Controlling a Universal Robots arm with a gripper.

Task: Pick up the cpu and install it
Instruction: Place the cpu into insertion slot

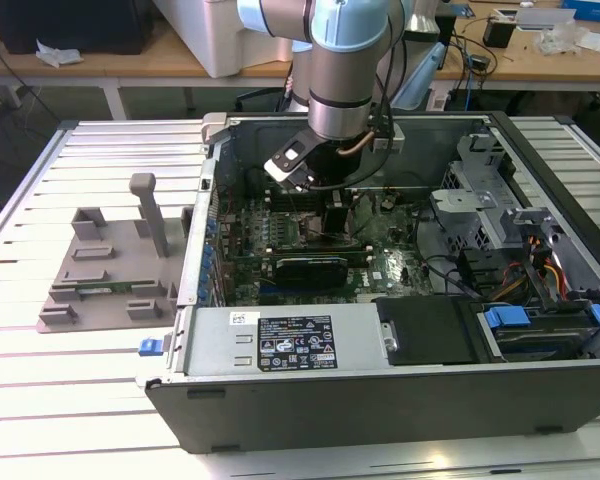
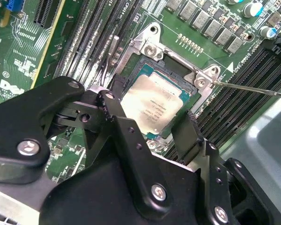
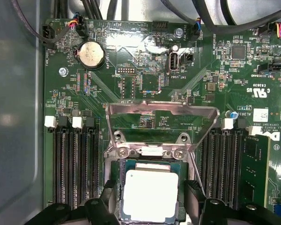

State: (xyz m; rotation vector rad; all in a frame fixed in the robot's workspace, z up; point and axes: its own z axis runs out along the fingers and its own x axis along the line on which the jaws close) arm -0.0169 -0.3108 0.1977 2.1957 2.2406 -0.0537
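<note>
End effector [image 2: 152, 104] hangs inside the open computer case [image 1: 380, 400], above the green motherboard [image 3: 145, 70]. Its fingers [image 2: 124, 126] stand spread, just clear of the cpu [image 3: 150, 194], which lies flat between them in the socket [image 2: 150, 49].

Yep, the cpu [image 3: 151, 194], a square silver-grey lid with a thin green rim, sits flat and face-up in the opened socket [image 3: 150, 153], with memory slots [image 3: 77, 168] on both sides.

Raised socket frame [image 3: 161, 115] just beside cpu [image 3: 150, 194], memory slots [image 3: 77, 164] flanking, case walls [image 3: 14, 140] around
</note>
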